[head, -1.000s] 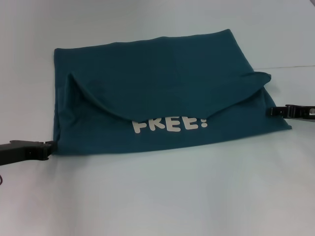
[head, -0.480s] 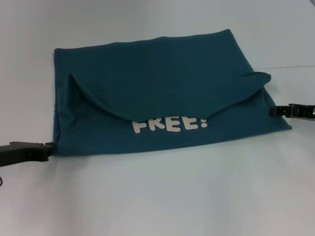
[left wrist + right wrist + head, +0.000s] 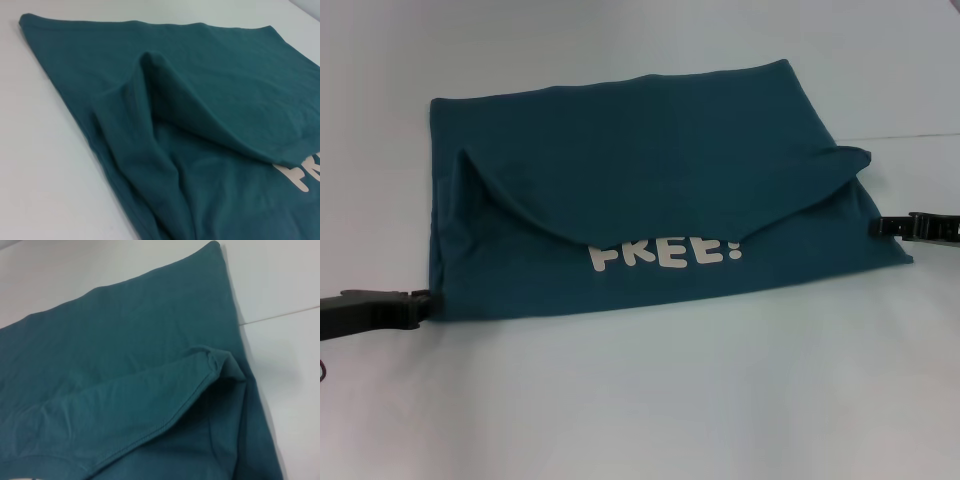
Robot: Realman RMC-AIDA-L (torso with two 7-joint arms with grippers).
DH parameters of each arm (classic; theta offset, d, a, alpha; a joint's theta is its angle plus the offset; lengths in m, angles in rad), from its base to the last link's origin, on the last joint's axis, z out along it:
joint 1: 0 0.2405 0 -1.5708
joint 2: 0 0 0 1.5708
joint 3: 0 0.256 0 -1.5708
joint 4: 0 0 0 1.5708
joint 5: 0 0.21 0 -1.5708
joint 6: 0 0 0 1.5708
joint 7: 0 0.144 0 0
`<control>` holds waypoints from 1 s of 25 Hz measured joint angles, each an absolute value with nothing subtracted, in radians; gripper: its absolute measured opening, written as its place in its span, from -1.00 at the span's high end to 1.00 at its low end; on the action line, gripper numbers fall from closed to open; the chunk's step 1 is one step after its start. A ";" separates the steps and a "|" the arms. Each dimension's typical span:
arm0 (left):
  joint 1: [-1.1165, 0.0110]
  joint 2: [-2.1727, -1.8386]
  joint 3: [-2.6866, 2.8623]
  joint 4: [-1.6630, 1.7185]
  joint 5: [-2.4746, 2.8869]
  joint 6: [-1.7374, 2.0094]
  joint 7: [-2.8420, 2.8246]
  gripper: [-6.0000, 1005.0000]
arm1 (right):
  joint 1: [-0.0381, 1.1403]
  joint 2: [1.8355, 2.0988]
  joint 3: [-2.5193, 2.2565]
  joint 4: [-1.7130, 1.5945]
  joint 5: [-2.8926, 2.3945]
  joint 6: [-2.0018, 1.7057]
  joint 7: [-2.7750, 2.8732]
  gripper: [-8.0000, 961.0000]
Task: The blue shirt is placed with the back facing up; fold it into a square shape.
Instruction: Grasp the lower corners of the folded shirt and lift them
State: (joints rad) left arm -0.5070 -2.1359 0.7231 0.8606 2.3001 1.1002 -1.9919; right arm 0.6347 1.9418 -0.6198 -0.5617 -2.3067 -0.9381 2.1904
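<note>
I see the blue shirt (image 3: 650, 190) folded on the white table (image 3: 640, 400), "FREE!" lettering (image 3: 667, 253) showing. Left gripper (image 3: 423, 297) at its near-left corner, right gripper (image 3: 876, 227) at its right edge; can't tell either grip.

A plain, pale tabletop (image 3: 640, 400) fills the scene from edge to edge, its matte surface evenly lit with a faint bluish tint and only soft shadows. A thin dark seam (image 3: 910, 136) runs across the surface at the far right, also visible in the right wrist view. No walls, windows or floor appear.
</note>
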 joint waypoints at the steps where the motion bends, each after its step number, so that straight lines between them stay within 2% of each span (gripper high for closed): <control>1: -0.506 -2.136 0.723 0.861 2.300 1.101 -1.992 0.98 | 0.635 1.942 -0.619 -0.562 -2.307 -0.939 2.190 -0.33; 7: -0.502 -2.137 0.720 0.861 2.302 1.095 -1.999 0.60 | 0.636 1.942 -0.619 -0.565 -2.307 -0.939 2.193 -0.33; 9: -0.500 -2.137 0.720 0.859 2.303 1.092 -1.999 0.21 | 0.636 1.942 -0.621 -0.566 -2.307 -0.939 2.194 -0.33; 25: -0.505 -2.140 0.753 0.850 2.305 1.090 -1.989 -0.41 | 0.641 1.941 -0.616 -0.568 -2.307 -0.953 2.198 -0.34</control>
State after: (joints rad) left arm -0.5052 -2.1399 0.7533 0.8497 2.3055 1.0902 -1.9890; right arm 0.6413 1.9409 -0.6158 -0.5676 -2.3072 -0.9530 2.1975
